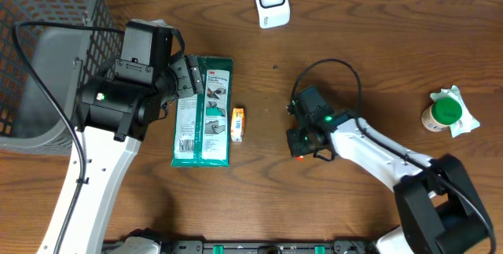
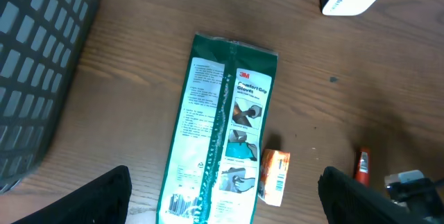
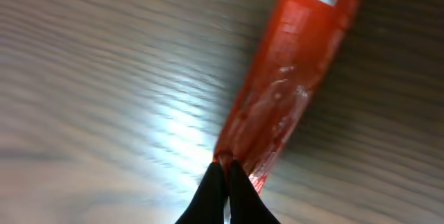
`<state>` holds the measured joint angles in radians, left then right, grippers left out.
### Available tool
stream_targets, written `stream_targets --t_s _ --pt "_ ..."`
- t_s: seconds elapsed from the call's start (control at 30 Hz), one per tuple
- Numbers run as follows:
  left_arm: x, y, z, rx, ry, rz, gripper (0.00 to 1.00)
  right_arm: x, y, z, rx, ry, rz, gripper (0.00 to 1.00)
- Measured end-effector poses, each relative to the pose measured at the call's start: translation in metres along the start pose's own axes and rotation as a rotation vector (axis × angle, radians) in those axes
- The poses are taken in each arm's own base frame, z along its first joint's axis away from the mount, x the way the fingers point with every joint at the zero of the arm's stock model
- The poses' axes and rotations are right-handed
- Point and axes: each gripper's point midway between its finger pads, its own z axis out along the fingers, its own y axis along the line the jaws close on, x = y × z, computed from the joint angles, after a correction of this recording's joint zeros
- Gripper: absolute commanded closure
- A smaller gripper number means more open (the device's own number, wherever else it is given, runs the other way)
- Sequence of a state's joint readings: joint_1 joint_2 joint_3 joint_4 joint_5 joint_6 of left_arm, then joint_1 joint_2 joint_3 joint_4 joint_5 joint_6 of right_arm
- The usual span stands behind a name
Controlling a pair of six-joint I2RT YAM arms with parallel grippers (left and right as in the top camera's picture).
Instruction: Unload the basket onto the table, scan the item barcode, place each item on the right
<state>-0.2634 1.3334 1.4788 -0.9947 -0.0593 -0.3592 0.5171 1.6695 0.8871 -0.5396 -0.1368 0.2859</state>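
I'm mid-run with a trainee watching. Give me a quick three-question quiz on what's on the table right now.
1. True or false: the left gripper hangs open over the green glove pack.
2. Which item lies right beside the glove pack? A) a small orange box B) a green-capped bottle C) the white scanner
3. Fill in: the right gripper is shut at the end of a ___ tube.

Key: 1 true. 2 A. 3 red: it is the red tube, though the wrist view does not show whether its end is actually pinched.
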Motion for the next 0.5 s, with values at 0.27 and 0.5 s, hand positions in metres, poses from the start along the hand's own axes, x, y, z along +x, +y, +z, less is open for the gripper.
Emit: stream_targets --t_s 0.27,0.5 --pt "0.000 0.000 0.000 0.000 -0.001 0.000 0.13 -0.025 0.000 -0.031 -0.184 -0.069 0.207 0.90" --pt "0.000 0.000 0.000 0.000 -0.001 0.000 0.14 -0.029 -0.013 -0.033 -0.189 -0.073 0.313 0.52"
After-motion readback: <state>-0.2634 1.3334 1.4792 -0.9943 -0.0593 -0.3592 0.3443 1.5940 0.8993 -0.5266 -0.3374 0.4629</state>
